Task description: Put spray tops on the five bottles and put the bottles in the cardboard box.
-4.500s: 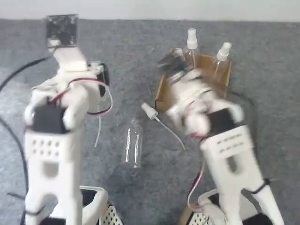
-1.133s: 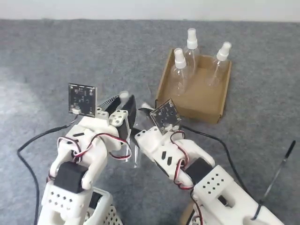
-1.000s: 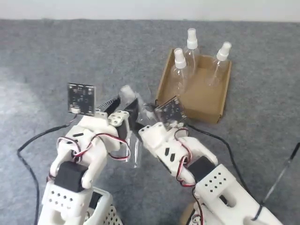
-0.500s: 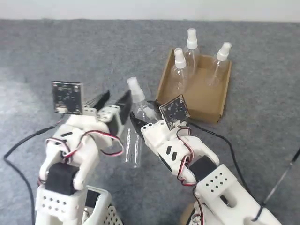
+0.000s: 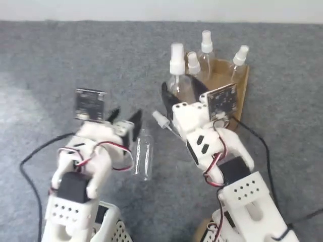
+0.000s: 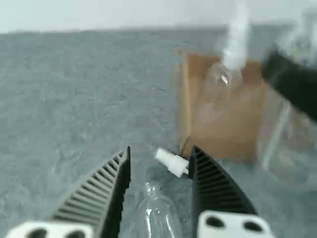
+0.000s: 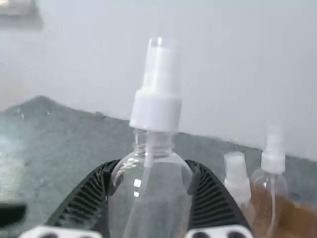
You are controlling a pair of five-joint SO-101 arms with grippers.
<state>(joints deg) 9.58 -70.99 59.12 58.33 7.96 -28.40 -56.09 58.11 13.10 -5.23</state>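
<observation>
The right hand (image 7: 148, 201) is clamped on the capped bottle (image 7: 151, 166), held upright in its grip.

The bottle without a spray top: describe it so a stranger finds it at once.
Find the cardboard box on the grey carpet. Left of it, before the left gripper, a clear bottle lies on its side. It alone has a bare neck.

White plastic arms (image 5: 93, 166) carry black ribbed tool fingers (image 6: 106, 193), red wiring (image 5: 108, 146).
</observation>
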